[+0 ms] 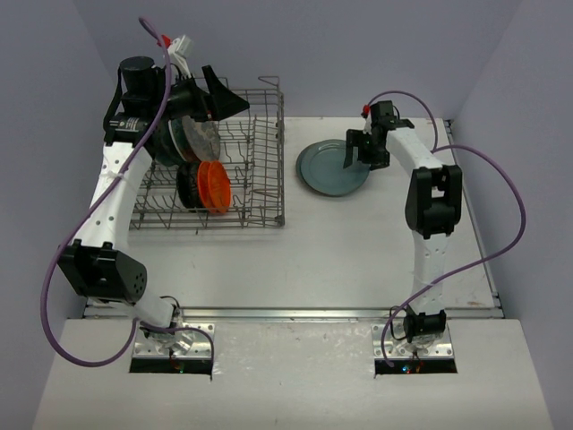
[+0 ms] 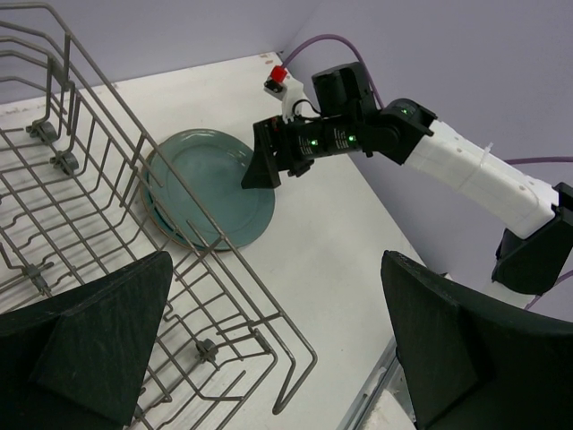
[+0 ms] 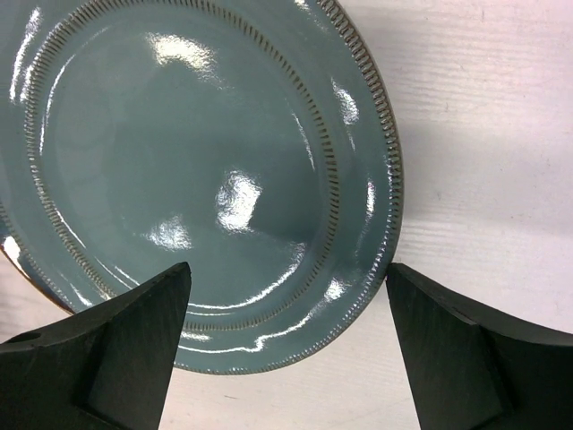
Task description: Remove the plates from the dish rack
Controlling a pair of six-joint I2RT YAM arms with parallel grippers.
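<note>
Above the grey-blue plate (image 3: 206, 179), the right gripper (image 3: 288, 291) hangs, jaws wide apart

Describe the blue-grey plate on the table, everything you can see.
Round blue-grey plate, glossy glazed ceramic by its look, with fine ridges ringing the rim. It lies flat, face up, on the white table, right of the dish rack and apart from it. A blue-grey edge peeks out beneath, likely a second plate. The right gripper hangs open over its right edge, not gripping.
</note>
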